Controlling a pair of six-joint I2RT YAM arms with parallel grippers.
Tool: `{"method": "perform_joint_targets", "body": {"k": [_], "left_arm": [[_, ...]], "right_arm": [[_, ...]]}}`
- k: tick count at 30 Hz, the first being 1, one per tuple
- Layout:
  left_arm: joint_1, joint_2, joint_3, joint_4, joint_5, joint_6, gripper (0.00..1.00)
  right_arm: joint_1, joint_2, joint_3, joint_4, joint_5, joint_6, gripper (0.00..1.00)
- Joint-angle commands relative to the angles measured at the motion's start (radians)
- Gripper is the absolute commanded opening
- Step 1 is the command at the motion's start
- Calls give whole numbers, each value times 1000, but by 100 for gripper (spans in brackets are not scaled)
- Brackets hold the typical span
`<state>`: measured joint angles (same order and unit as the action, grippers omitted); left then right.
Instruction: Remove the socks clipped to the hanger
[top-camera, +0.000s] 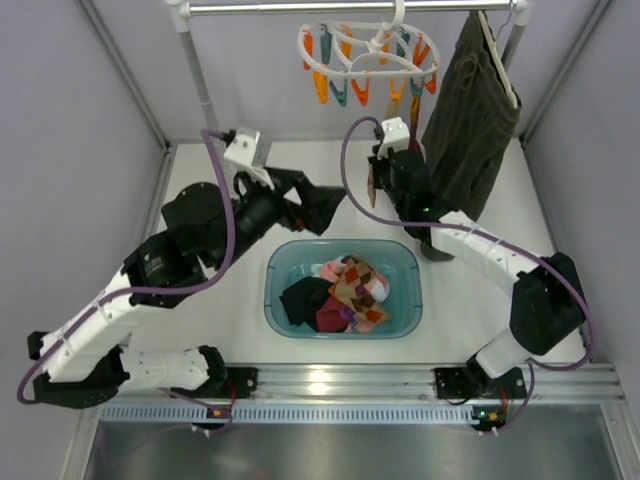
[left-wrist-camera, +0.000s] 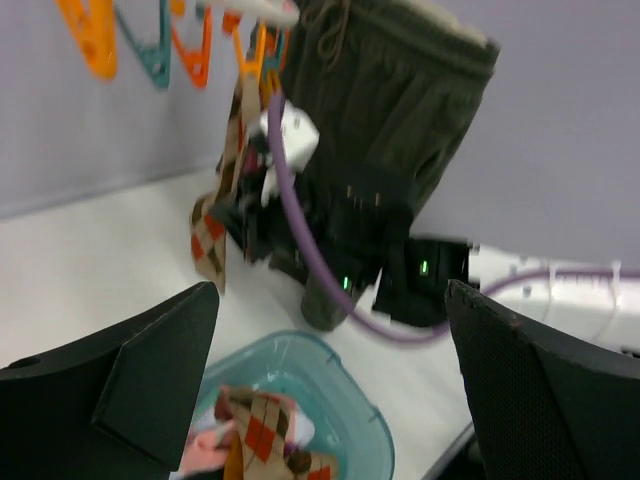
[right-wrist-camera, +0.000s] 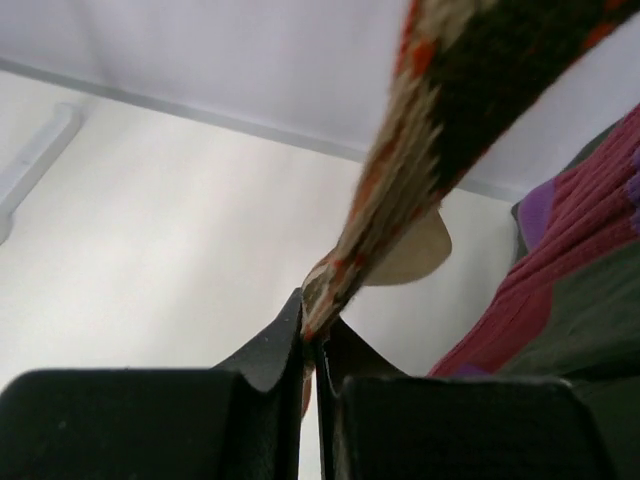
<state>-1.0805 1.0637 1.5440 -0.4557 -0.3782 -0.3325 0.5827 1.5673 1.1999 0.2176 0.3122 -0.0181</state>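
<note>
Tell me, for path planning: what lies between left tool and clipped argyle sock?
Between left tool and argyle sock: only the right arm's purple cable, top view.

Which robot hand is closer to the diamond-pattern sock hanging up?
Right. The right gripper is shut on the hanging argyle sock; the left gripper is open, off to its left, not touching.

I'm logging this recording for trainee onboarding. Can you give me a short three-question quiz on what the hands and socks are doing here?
1. True or false: the right hand is shut on the argyle sock.
2. The loose socks lie in: A the teal basin; B the olive garment; C the bare table.
3. Fill in: the jaws of the left hand stand ____.
Key: 1 true; 2 A; 3 open.
</note>
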Motion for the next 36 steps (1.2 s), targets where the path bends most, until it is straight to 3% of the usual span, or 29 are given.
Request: {"method": "perform_joint_targets", "body": {"k": [1, 5, 9, 19, 30, 36], "left_arm": [[-1, 129, 195, 32, -45, 117, 98], [-1, 333, 483, 29, -96, 225, 99], [-1, 545, 646, 28, -172, 283, 98], [59, 804, 895, 32, -114, 320, 97], [195, 863, 880, 34, 8, 195, 81], [271, 892, 878, 35, 156, 147, 76]], "right_arm": [[78, -96, -42, 135, 62, -19, 0], [164, -133, -85, 166, 129, -36, 0], [229, -162, -121, 192, 215, -39, 0], [256, -211, -203, 266, 171, -57, 0], [256, -268, -258, 278, 93, -101, 0], [255, -308, -287, 293, 57, -117, 0]]}}
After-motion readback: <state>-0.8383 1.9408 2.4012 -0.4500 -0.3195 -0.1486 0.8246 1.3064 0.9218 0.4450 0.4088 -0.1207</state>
